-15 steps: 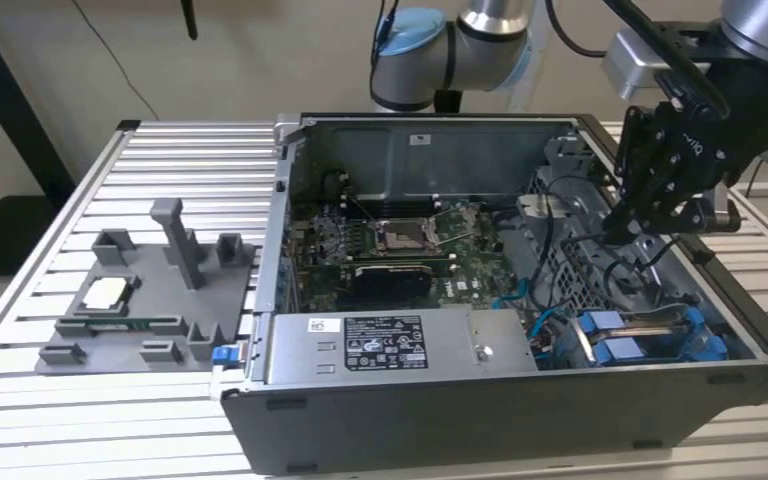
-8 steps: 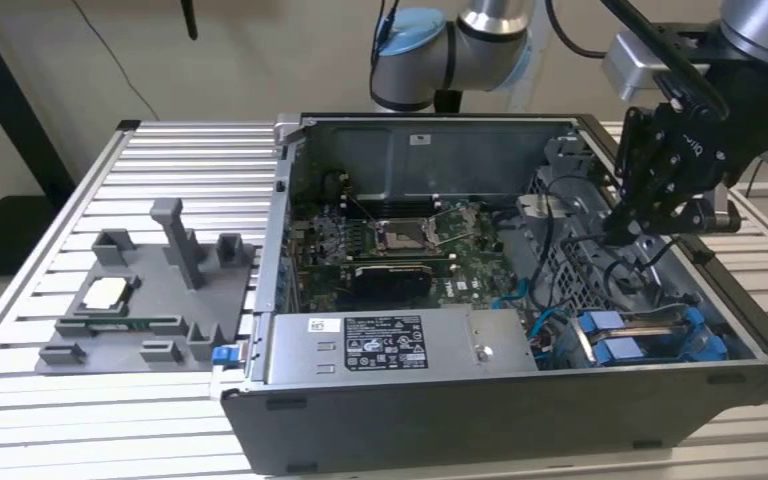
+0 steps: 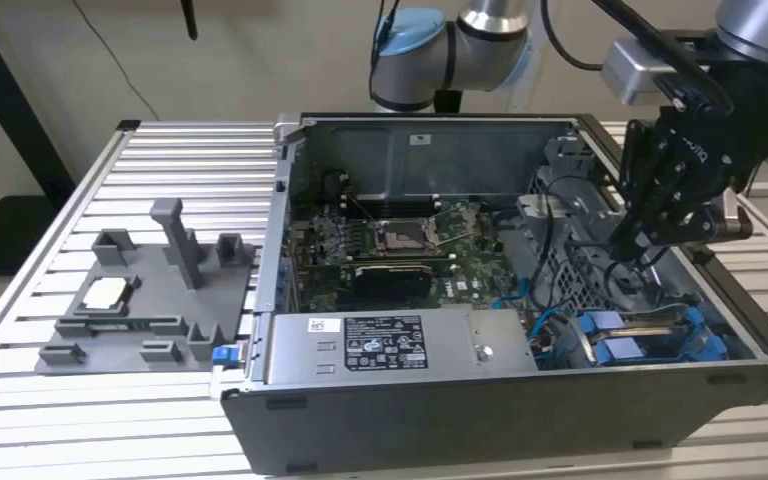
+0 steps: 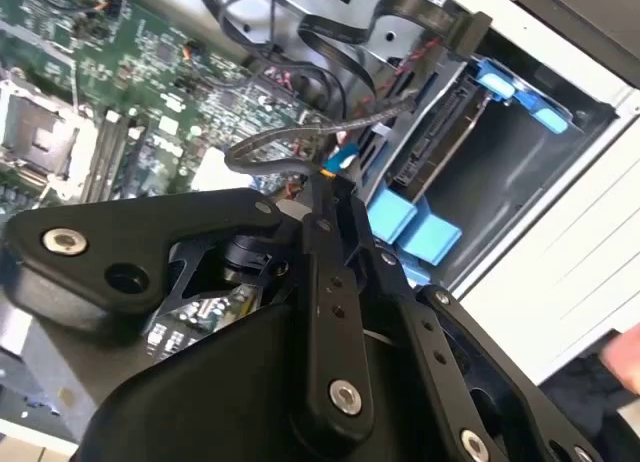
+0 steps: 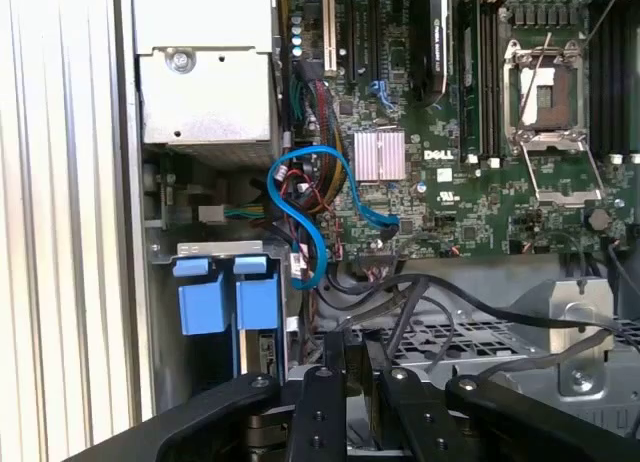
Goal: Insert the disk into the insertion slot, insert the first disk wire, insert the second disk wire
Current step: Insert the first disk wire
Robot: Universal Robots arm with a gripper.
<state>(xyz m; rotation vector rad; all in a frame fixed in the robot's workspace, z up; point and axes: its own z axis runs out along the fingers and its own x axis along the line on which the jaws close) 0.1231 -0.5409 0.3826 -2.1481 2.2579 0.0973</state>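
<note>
Disk: the disk (image 4: 437, 142) sat edge-on inside the insertion slot (image 4: 520, 182), in the near corner of the case on the exterior view's right. Its blue carrier tab (image 4: 503, 85) showed at the mouth, so it looked seated.
Wire: a grey disk wire (image 4: 275, 142) looped just above the fingertips. Its small blue-and-orange end lay at the tips, close to the disk's edge but apart from it.
Gripper: the gripper (image 4: 333, 182) hung inside the case (image 3: 491, 420) above the bay, fingers drawn together and apparently pinching that wire's end.
Neighbours: loose black cables (image 4: 330, 32) crossed beside the bay. The motherboard (image 3: 398, 240) lay to the exterior view's left, with the power supply box (image 3: 384, 345) near.
Outside: the grey fixture tray (image 3: 144, 300) stood on the slatted table (image 3: 37, 400), well apart.
Risk, slip: the pinch covered little of the connector, so it could twist and meet the port askew.
Risk, snag: the loop or the black cables could catch a finger and drag the plug off line.
Risk, force: pushing while misaligned could bend the port or shift the disk.
</note>
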